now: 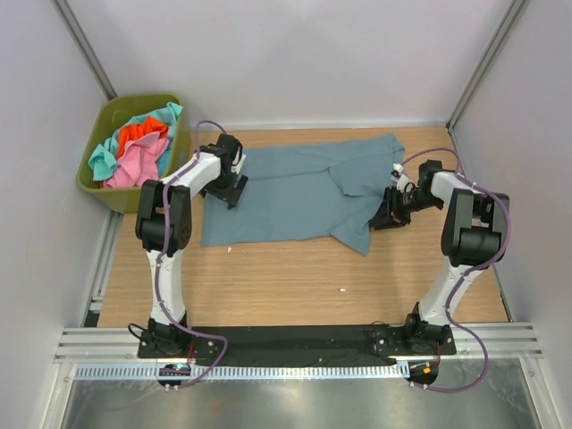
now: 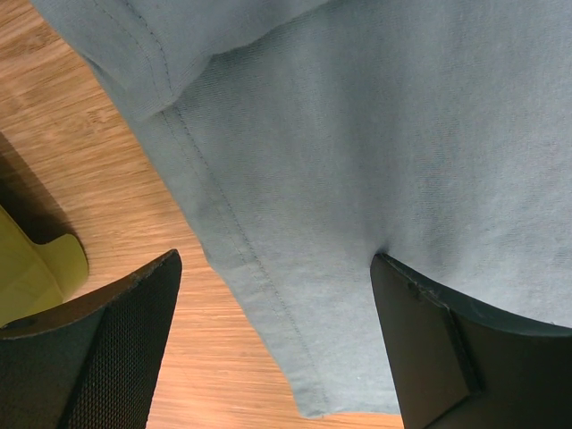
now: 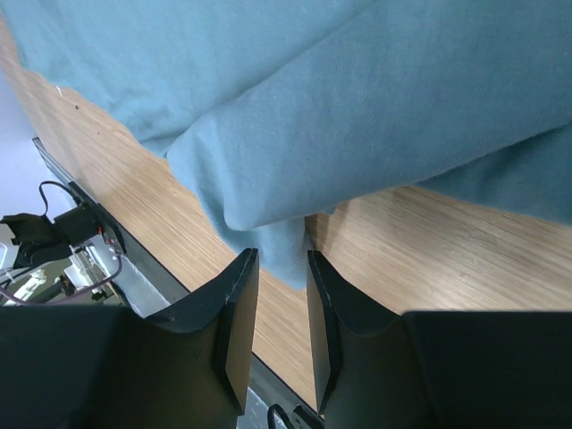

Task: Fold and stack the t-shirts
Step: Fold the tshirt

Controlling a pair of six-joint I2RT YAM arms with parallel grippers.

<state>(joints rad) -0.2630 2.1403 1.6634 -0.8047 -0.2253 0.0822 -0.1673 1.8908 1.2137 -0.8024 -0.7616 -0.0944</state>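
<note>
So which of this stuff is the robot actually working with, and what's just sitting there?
Part of the job:
- slate-blue t-shirt spread on the table
- pink, orange-red and turquoise t-shirts waiting in the bin

Just there:
- olive-green bin
- wooden table

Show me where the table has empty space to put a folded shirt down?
Bare wooden table lies between the slate-blue cloth t-shirt and the black base rail. A thin strip is free behind the shirt. The middle is crowded by the shirt and both arms; the olive-green plastic bin is full.
</note>
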